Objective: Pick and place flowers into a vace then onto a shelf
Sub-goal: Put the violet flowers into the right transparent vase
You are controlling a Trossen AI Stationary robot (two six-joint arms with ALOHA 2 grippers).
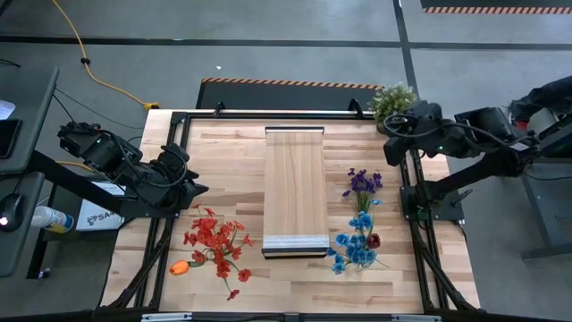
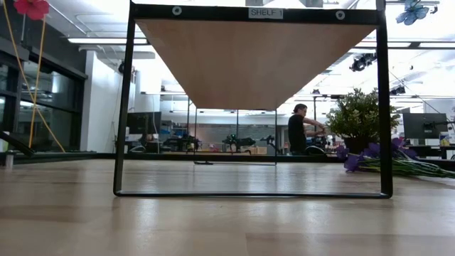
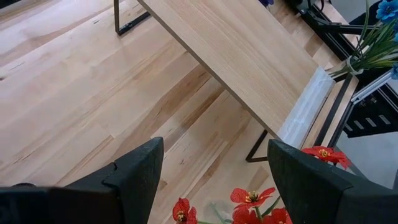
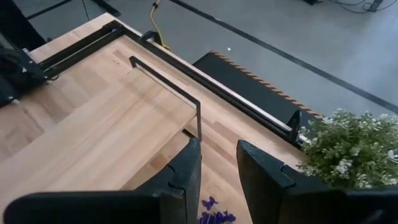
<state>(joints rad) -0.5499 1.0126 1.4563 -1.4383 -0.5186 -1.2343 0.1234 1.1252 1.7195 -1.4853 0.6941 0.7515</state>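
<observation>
The flowers stand or lie on the table on both sides of the raised shelf [image 1: 295,192]. Red flowers [image 1: 217,241] and an orange one [image 1: 179,266] are to its left. Purple flowers [image 1: 364,182], blue ones [image 1: 356,248] and a dark-red head [image 1: 373,240] are to its right. No vase shows in any view. My left gripper [image 1: 198,190] hovers open just beyond the red flowers [image 3: 249,204], its fingers [image 3: 143,171] spread wide. My right gripper [image 4: 219,168] hangs near the table's far right corner, beyond the purple flowers [image 4: 214,218], with a narrow gap between its fingers.
A bushy potted plant [image 1: 393,100] stands at the far right corner, close to my right gripper. The shelf [image 2: 256,57] rests on a thin black frame [image 2: 122,107]. Black rails [image 1: 420,215] line the table's edges. A person [image 2: 295,131] stands far back in the room.
</observation>
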